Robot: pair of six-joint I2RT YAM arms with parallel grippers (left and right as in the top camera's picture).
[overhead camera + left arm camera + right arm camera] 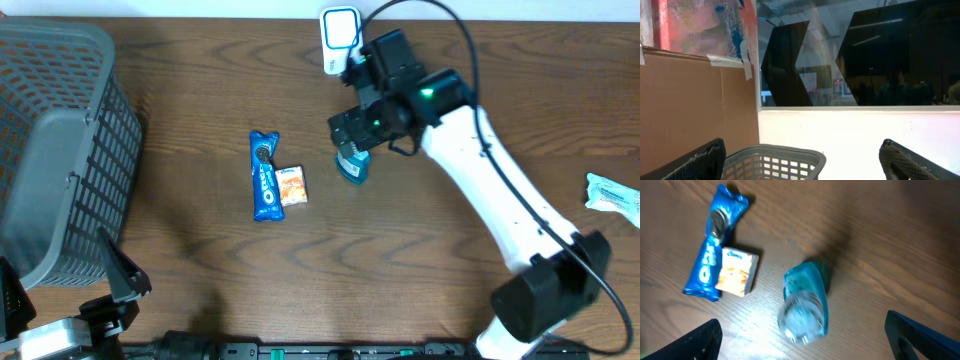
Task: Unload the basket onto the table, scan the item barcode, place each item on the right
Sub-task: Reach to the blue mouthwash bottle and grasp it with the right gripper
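While the right pincer hung over the dark wooden table with its jaws spread as wide as they went and nothing between them, the small teal plastic container with a clear rounded end lay on its side directly beneath it, well below the two dark fingers and touching neither. Near that pincer's left finger in the wrist view lay a small orange-and-white cardboard box, flat on the wood and apart from the container. A long blue foil biscuit packet lay against the box's outer edge, a little farther from the pincer. On the opposite side, behind the pincer's wrist in the overhead view, a white scanner with a blue-rimmed face stood at the back edge of the table, close to the arm's black joint. Well apart from the pincer, a flat white wrapper with teal print lay at the table's edge. Farthest off, at the opposite front corner, the left pincer was likewise fully open and empty. Its wrist view showed the rim of a grey plastic mesh basket low between its fingers, with a white wall beyond.
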